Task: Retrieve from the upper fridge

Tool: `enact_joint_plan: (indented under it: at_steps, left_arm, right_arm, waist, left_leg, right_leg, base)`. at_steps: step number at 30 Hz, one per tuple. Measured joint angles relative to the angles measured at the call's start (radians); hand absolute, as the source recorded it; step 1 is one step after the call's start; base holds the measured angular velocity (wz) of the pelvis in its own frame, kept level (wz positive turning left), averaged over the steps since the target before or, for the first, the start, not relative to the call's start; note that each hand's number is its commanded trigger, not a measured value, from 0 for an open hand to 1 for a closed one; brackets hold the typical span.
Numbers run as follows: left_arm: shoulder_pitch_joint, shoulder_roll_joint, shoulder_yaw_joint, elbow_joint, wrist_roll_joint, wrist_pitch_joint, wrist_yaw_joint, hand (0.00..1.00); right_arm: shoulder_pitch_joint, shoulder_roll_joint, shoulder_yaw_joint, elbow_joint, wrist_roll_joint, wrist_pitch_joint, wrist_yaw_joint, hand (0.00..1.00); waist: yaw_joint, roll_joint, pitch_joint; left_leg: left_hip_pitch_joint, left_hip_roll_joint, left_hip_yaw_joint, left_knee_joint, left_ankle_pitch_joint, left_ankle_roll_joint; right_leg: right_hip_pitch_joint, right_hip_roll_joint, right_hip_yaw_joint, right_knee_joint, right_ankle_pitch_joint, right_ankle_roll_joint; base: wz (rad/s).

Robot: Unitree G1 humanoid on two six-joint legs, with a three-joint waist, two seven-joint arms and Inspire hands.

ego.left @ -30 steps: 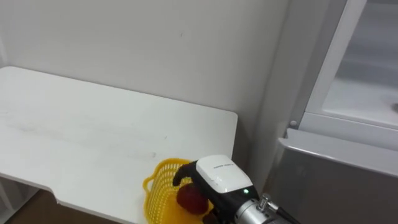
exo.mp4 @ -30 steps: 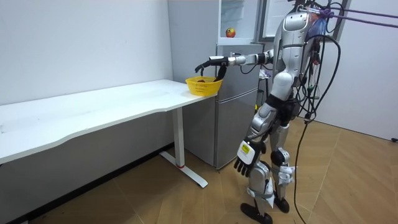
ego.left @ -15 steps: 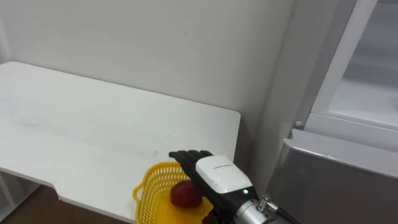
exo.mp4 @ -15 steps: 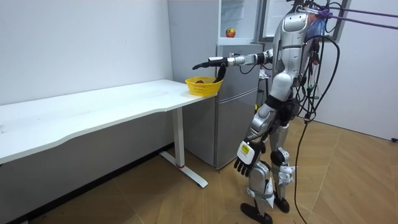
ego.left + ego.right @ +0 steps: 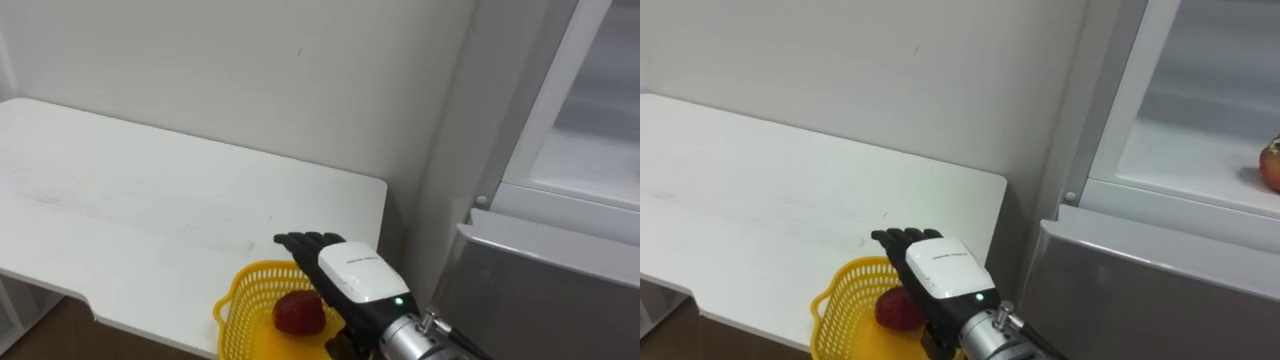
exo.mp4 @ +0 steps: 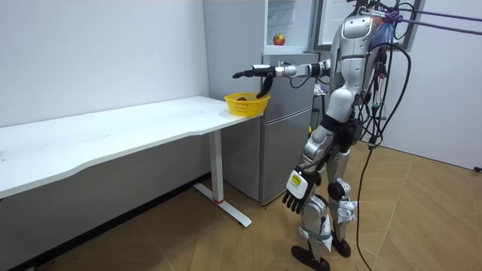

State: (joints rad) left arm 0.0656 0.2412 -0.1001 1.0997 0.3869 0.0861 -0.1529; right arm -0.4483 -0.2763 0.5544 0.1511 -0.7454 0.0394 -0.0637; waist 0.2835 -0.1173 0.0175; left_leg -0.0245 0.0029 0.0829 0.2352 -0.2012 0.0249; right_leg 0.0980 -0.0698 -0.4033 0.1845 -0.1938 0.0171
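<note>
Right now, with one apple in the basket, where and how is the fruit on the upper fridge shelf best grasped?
Round its widest middle, coming in level from the open front of the fridge. The fruit is round and sits alone on the shelf, so fingers should fit either side. The right hand, open above the yellow basket, is nearer.

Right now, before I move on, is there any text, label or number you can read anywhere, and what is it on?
Right hand, white plate on its back: a line of small dark print, too blurred to read.
Left hand, hanging at the robot's side: a tag on its back, too small to read.
Yellow basket, red apple, table, fridge: no text seen.
</note>
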Motion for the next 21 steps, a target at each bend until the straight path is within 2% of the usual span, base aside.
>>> enact_joint_plan:
  at_steps: [2, 4, 6, 7, 8, 9, 10, 14, 19, 21]
  left_arm:
    - [0.007, -0.003, 0.001, 0.000, 0.000, 0.000, 0.008, 0.00]
    - [0.012, -0.007, 0.002, -0.002, 0.000, 0.000, 0.015, 0.00]
    - [0.014, -0.018, 0.002, -0.001, 0.000, -0.001, 0.023, 0.00]
    - [0.014, -0.021, 0.002, -0.001, 0.000, -0.002, 0.025, 0.00]
    - [0.019, -0.025, 0.005, -0.001, 0.001, -0.002, 0.028, 0.00]
    - [0.022, -0.028, 0.005, -0.001, 0.000, -0.002, 0.031, 0.00]
    - [0.022, -0.029, 0.005, 0.001, 0.000, -0.003, 0.031, 0.00]
    - [0.021, -0.030, 0.005, 0.023, -0.001, -0.004, 0.034, 0.00]
    - [0.041, -0.038, 0.006, 0.022, -0.001, -0.007, 0.048, 0.00]
    - [0.057, -0.041, 0.006, 0.022, -0.001, -0.008, 0.064, 0.00]
  right_arm:
    - [0.000, 0.000, -0.026, -0.038, 0.001, -0.007, -0.003, 0.00]
    - [0.000, -0.002, -0.046, -0.079, 0.032, -0.011, -0.009, 0.00]
    - [0.000, -0.001, -0.079, -0.115, 0.106, -0.031, -0.013, 0.00]
    - [0.000, -0.001, -0.085, -0.122, 0.120, -0.033, -0.014, 0.00]
    - [0.001, 0.001, -0.093, -0.136, 0.131, -0.035, -0.016, 0.00]
    - [0.001, 0.000, -0.102, -0.158, 0.135, -0.036, -0.017, 0.00]
    - [0.001, 0.000, -0.108, -0.171, 0.141, -0.037, -0.019, 0.00]
    - [0.001, -0.002, -0.142, -0.255, 0.180, -0.042, -0.046, 0.00]
    - [0.001, 0.002, -0.220, -0.338, 0.242, -0.072, -0.104, 0.00]
    - [0.004, 0.001, -0.245, -0.372, 0.270, -0.096, -0.160, 0.00]
  waist:
    - [-0.004, 0.006, -0.0002]
    - [-0.006, 0.015, -0.0037]
    - [-0.018, 0.029, -0.0116]
    - [-0.020, 0.030, -0.0120]
    - [-0.029, 0.041, -0.0113]
    - [-0.036, 0.042, -0.0142]
    - [-0.037, 0.045, -0.0122]
    - [-0.063, 0.052, -0.0126]
    - [-0.088, 0.056, -0.0142]
    - [-0.102, 0.058, -0.0134]
  left_leg:
    - [0.000, 0.000, 0.005, -0.001, 0.000, 0.000]
    - [0.002, 0.001, 0.011, -0.002, 0.000, 0.000]
    - [0.009, 0.000, 0.011, -0.001, 0.000, 0.000]
    - [0.016, 0.000, 0.011, -0.002, 0.000, 0.000]
    - [0.020, 0.000, 0.012, -0.001, 0.000, 0.000]
    - [0.019, 0.001, 0.011, -0.001, 0.000, 0.000]
    - [0.019, 0.001, 0.012, -0.002, 0.000, 0.000]
    - [0.019, 0.002, 0.014, -0.008, 0.000, 0.000]
    - [0.033, 0.001, 0.027, -0.013, 0.000, 0.001]
    - [0.037, 0.002, 0.031, -0.013, 0.000, 0.001]
  right_leg:
    - [-0.002, 0.001, 0.010, 0.000, 0.000, 0.000]
    - [-0.002, 0.001, 0.018, -0.001, 0.000, 0.000]
    - [0.002, 0.000, 0.019, -0.001, 0.000, 0.000]
    - [0.007, 0.000, 0.020, -0.001, 0.000, 0.000]
    - [0.011, 0.000, 0.020, 0.000, 0.000, 0.000]
    - [0.013, 0.000, 0.020, -0.001, 0.000, 0.000]
    - [0.013, 0.001, 0.020, -0.001, 0.000, 0.000]
    - [0.014, 0.001, 0.021, 0.000, 0.000, 0.000]
    - [0.016, 0.000, 0.037, 0.001, 0.000, 0.000]
    - [0.020, 0.000, 0.042, 0.000, 0.000, 0.000]
  base:
    - [-0.08]
    - [-0.09]
    - [0.00]
    - [0.03]
    - [0.00]
    - [0.00]
    - [0.00]
    - [0.00]
    - [-0.06]
    - [-0.07]
